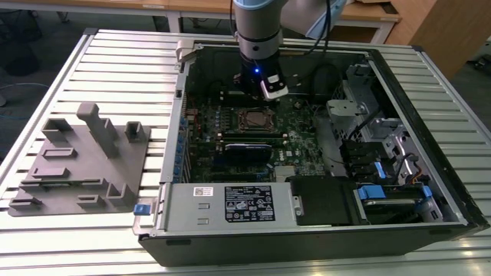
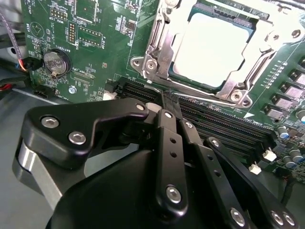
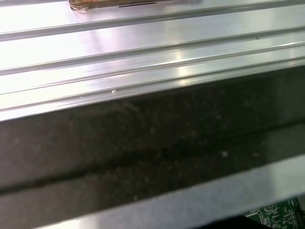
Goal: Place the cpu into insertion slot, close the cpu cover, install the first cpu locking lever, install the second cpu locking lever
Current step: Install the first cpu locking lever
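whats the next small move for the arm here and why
Probably a slight nudge of the pincer toward the near edge of the cpu cover, as I judge it. In the second wrist view the cpu already lies under the lowered cover, and the pincer's tip sits just beside that edge.

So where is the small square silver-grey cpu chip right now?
The cpu sits in the insertion slot on the green board, framed by the silver cover, just beyond the gripper.

cpu [image 2: 209,47] dull metal; tool [image 2: 170,102] matt black.
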Controlling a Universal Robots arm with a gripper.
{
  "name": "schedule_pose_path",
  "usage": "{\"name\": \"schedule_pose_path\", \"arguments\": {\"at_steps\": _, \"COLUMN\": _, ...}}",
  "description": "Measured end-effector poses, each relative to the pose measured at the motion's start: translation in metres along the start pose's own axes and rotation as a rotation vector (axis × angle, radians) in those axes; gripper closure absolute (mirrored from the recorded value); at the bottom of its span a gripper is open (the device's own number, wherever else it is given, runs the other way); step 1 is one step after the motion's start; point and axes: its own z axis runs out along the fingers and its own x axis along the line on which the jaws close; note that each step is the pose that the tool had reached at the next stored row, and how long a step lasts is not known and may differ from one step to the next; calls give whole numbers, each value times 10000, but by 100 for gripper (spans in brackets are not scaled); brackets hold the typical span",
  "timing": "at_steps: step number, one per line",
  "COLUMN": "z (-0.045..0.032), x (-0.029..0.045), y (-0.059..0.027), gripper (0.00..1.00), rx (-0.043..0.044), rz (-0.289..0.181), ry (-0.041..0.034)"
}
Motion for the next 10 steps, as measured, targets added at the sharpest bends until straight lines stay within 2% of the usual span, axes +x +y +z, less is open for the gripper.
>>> {"name": "schedule_pose_path", "arguments": {"at_steps": 10, "z": 14, "x": 24, "y": -9, "gripper": 89, "rx": -17, "rz": -11, "ry": -77}}
